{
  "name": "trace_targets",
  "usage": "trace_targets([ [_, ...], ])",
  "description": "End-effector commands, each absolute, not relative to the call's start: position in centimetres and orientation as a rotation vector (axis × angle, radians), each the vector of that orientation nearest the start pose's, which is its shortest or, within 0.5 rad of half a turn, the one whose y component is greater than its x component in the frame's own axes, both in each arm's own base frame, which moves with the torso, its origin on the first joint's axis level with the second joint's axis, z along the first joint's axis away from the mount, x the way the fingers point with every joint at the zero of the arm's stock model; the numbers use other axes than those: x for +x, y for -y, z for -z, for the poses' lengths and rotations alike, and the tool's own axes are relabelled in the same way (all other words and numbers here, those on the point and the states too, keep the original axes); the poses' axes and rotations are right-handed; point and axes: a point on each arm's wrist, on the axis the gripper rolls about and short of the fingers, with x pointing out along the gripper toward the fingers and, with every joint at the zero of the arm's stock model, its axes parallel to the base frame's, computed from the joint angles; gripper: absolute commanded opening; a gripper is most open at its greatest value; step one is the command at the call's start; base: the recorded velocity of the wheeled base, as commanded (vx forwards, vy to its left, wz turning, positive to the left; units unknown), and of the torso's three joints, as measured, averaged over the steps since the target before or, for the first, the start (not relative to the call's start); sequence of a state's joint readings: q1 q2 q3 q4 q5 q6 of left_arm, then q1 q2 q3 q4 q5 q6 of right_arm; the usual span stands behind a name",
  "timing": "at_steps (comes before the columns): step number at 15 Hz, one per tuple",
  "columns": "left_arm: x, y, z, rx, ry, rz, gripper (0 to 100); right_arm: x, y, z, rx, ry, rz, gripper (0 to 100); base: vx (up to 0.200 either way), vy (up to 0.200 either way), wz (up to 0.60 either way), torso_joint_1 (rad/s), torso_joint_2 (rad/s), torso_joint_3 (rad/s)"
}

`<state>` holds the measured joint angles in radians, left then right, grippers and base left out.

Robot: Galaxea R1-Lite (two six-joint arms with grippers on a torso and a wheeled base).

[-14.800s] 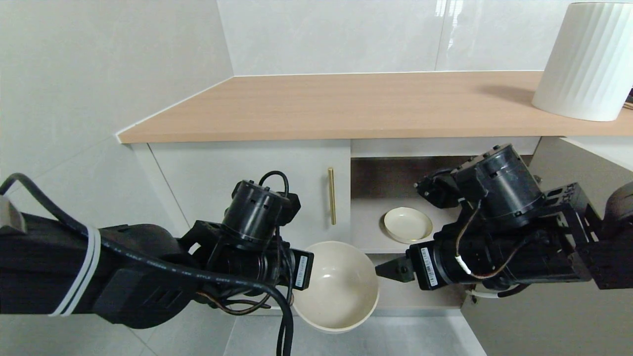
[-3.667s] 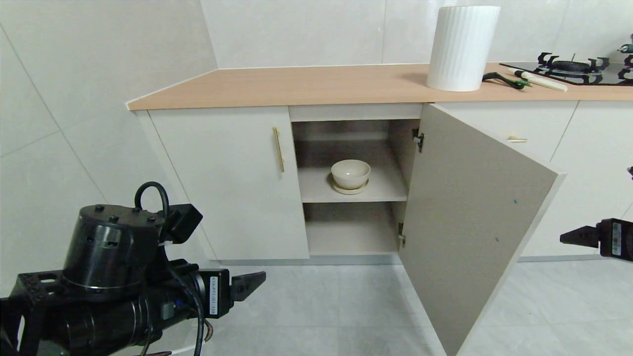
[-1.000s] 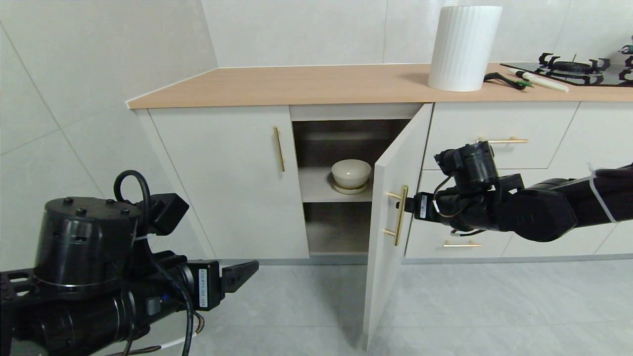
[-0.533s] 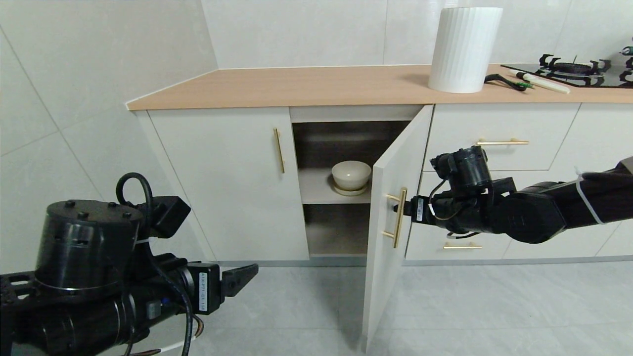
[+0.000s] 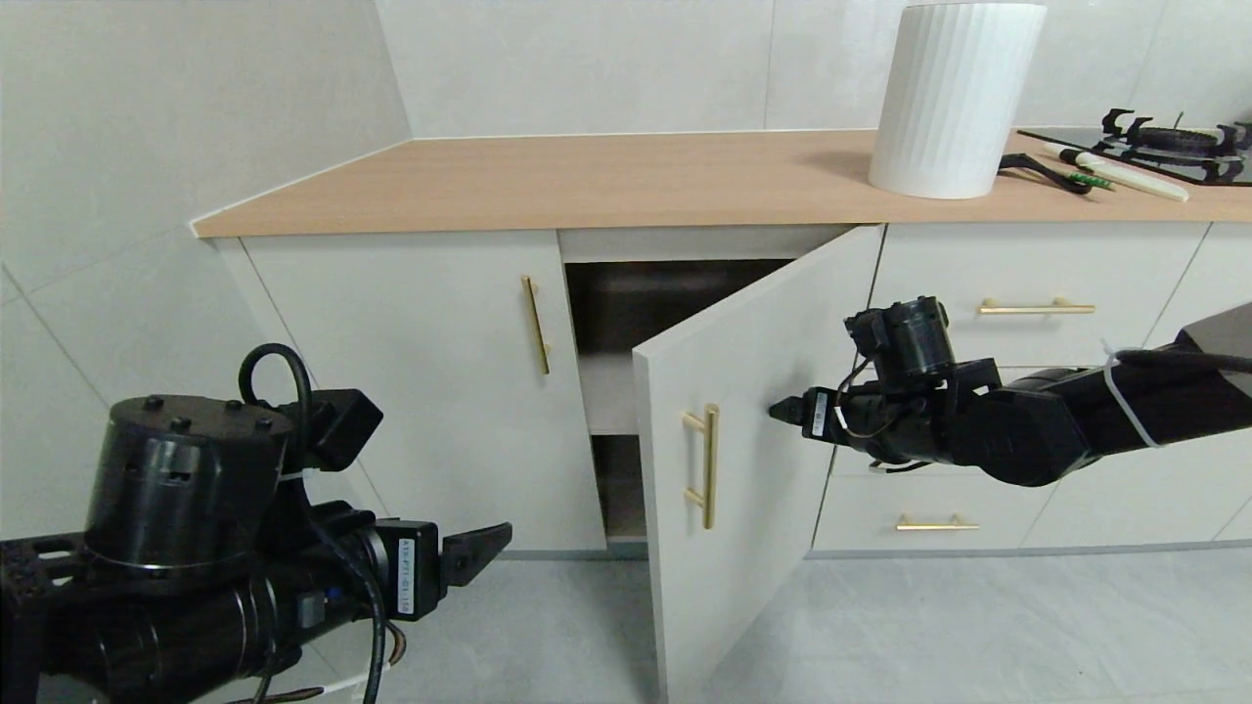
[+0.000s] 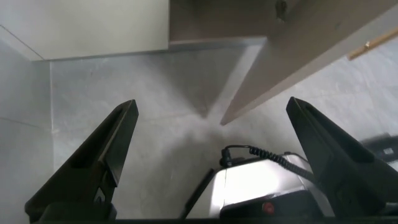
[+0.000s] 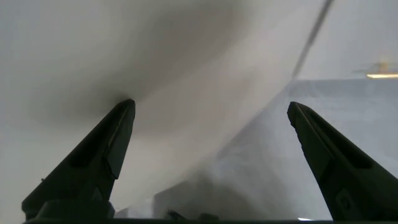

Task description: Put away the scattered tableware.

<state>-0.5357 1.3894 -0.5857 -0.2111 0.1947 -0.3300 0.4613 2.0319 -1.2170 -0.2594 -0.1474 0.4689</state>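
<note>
The cabinet door (image 5: 753, 391) with its gold handle (image 5: 706, 469) stands partly swung in, and it hides the bowl and plate on the inner shelf (image 5: 606, 391). My right gripper (image 5: 782, 411) is open, with its tips against the door's outer face, to the right of the handle. In the right wrist view the door's pale face lies close behind the spread fingers (image 7: 118, 143) of the right gripper (image 7: 210, 104). My left gripper (image 5: 489, 543) hangs low at the left over the floor, open and holding nothing. In the left wrist view the left gripper (image 6: 211, 102) has the door's lower edge (image 6: 280, 81) beyond it.
A white ribbed canister (image 5: 954, 98), some utensils (image 5: 1115, 176) and a stove (image 5: 1174, 137) are on the wooden counter (image 5: 587, 181). The left cabinet door (image 5: 411, 391) is closed. Drawers with gold handles (image 5: 1037, 308) are to the right. Grey tiled floor (image 5: 929, 626) lies below.
The door has swung further toward closed with my right gripper against it, now covering the bowl and plate. The head view has shifted a little. My left arm has risen a little and its gripper has opened.
</note>
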Motion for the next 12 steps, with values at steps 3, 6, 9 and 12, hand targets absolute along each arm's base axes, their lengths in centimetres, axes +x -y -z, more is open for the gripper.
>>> trace_targets([
  [3, 17.9, 10.1, -16.6, -0.102, -0.597, 0.237, 100, 36.6, -18.0, -13.1, 0.341, -0.563, -0.171, 100, 0.0, 0.0, 0.0, 0.0, 0.0, 0.0],
  [6, 17.9, 10.1, -16.6, -0.1, -0.596, 0.238, 100, 37.7, -18.5, -13.3, 0.429, -0.521, -0.154, 100, 0.0, 0.0, 0.0, 0.0, 0.0, 0.0],
  [9, 17.9, 10.1, -16.6, -0.1, -0.596, 0.238, 100, 39.0, -19.1, -12.4, 0.432, -0.501, -0.108, 100, 0.0, 0.0, 0.0, 0.0, 0.0, 0.0],
  [12, 17.9, 10.1, -16.5, -0.1, -0.601, 0.236, 100, 41.2, -19.6, -11.9, 0.476, -0.441, -0.024, 100, 0.0, 0.0, 0.0, 0.0, 0.0, 0.0],
])
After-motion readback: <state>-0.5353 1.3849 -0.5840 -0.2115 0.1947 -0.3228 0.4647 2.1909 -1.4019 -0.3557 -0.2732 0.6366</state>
